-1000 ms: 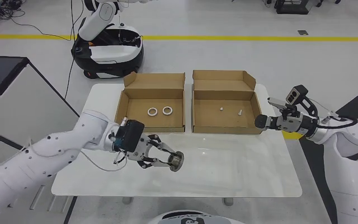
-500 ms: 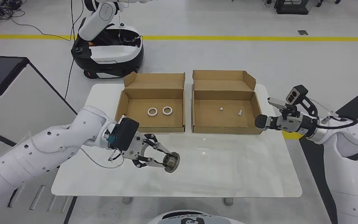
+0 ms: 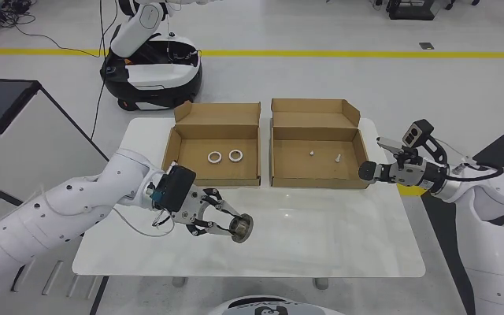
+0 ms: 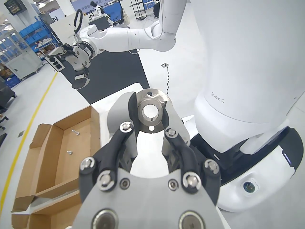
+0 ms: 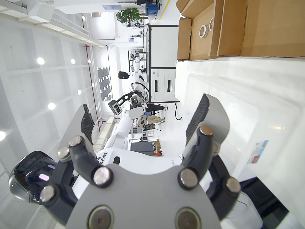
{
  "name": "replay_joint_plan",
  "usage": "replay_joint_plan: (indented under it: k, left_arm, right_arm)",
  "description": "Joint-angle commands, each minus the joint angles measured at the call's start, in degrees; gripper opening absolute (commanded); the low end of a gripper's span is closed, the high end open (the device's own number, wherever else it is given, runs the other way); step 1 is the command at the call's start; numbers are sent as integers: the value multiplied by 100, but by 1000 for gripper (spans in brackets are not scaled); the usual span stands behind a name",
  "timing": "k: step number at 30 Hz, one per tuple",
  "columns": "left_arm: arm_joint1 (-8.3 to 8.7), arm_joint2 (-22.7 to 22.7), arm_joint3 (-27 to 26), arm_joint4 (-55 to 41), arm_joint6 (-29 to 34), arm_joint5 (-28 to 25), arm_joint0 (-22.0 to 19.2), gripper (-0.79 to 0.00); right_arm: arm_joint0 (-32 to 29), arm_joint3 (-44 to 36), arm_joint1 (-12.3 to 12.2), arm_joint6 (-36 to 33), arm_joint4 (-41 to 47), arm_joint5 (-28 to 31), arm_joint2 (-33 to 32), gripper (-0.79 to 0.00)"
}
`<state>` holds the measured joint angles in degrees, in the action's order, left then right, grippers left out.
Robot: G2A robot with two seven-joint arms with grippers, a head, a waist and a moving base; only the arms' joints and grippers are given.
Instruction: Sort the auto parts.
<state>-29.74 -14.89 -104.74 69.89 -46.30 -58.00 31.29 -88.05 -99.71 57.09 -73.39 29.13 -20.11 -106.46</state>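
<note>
L gripper (image 3: pixel 236 227): clenched on a metal flange (image 4: pixel 150 100), one pad at each side of its hub; bore faced the wrist cam.
Flange posn: over the near-left part of the table (image 3: pixel 339 240), just nearer than the L box (image 3: pixel 189 164); not yet in either box.
R gripper (image 3: pixel 366 171): jaws spread, nothing betw. them; hung at the right edge of the table, just outside the right wall of the R box (image 3: pixel 291 167).
L box contents: two pale rings, (image 3: pixel 213 157) and (image 3: pixel 235 155), flat on the floor, side by side, near each other but apart.
R box contents: two small bolts, (image 3: pixel 313 153) and (image 3: pixel 338 157), well apart from the walls.
Boxes: open cardboard, side by side at the far half of the table, flaps up at the back.
Done (judged): four parts sorted by type, rings left, bolts right.
Left (judged): the flange to be placed. As an annular part it prob. belonged with the rings, but the sorting rule could not be confirmed.
Progress est.: late stage; one part in hand, no other loose parts seen on the table.
</note>
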Motion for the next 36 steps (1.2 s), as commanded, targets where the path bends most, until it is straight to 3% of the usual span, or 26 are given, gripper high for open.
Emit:
replay_joint_plan:
  k: [1, 17, 22, 36]
  left_arm:
    - [0, -1, 0, 0, 0, 0, 0, -785]
    - [0, -1, 0, 0, 0, 0, 0, -785]
    - [-41, -140, -95, -282, 77, 277, 190, -785]
    - [-132, -676, -83, -1065, -716, 716, 799, -785]
  right_arm:
    - [0, 0, 0, 0, 0, 0, 0, 0]
    - [0, 0, 0, 0, 0, 0, 0, 0]
    - [0, 0, 0, 0, 0, 0, 0, 0]
    - [0, 0, 0, 0, 0, 0, 0, 0]
